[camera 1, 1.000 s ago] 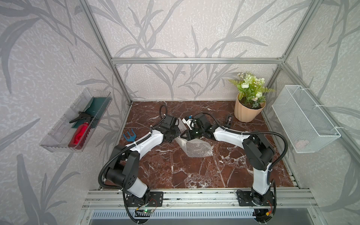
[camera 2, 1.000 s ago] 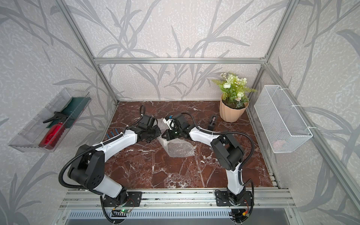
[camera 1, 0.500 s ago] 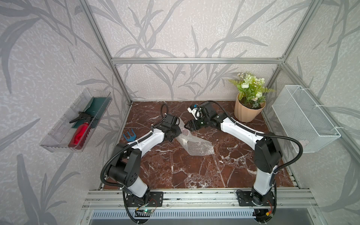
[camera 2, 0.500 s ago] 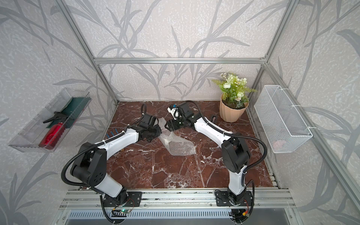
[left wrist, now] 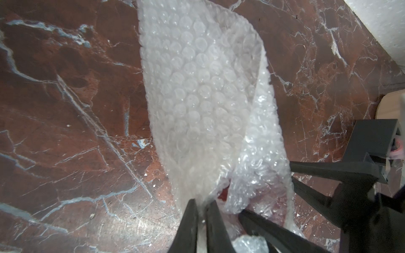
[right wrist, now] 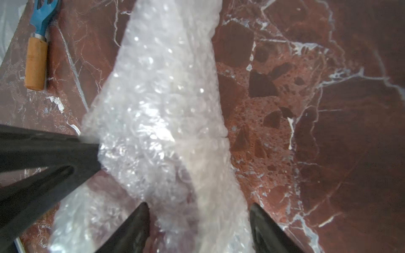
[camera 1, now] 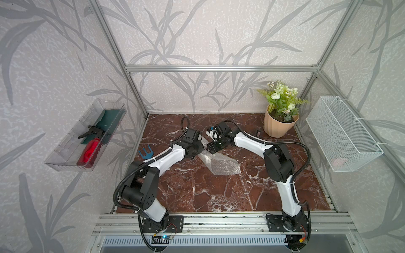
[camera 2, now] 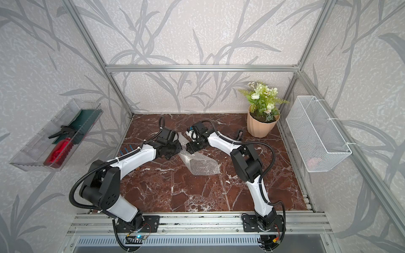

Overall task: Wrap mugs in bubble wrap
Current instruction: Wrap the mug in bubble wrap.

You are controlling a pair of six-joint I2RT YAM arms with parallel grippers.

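The bubble wrap [camera 1: 223, 163] [camera 2: 203, 166] lies crumpled on the marble floor, one end lifted toward the two grippers. My left gripper [left wrist: 202, 202] [camera 1: 197, 151] is shut, pinching a fold of the wrap [left wrist: 197, 87]. My right gripper [right wrist: 199, 208] [camera 1: 211, 149] faces it, open, its jaws wide apart on either side of the raised wrap [right wrist: 162, 109]. The mug is hidden under the wrap; only a small bright red patch [left wrist: 222, 195] shows between the folds.
A peach plant pot [camera 1: 277, 127] stands at the back right with a small black object [camera 1: 258, 133] beside it. A blue fork tool [camera 1: 145, 152] [right wrist: 41, 19] lies left of the left arm. A wire basket [camera 1: 341, 135] and a clear tray [camera 1: 85, 135] hang on the side walls.
The right gripper opened and let go of the wrap, swung up and back, then came down again over the lifted wrap. The left gripper kept its pinch.
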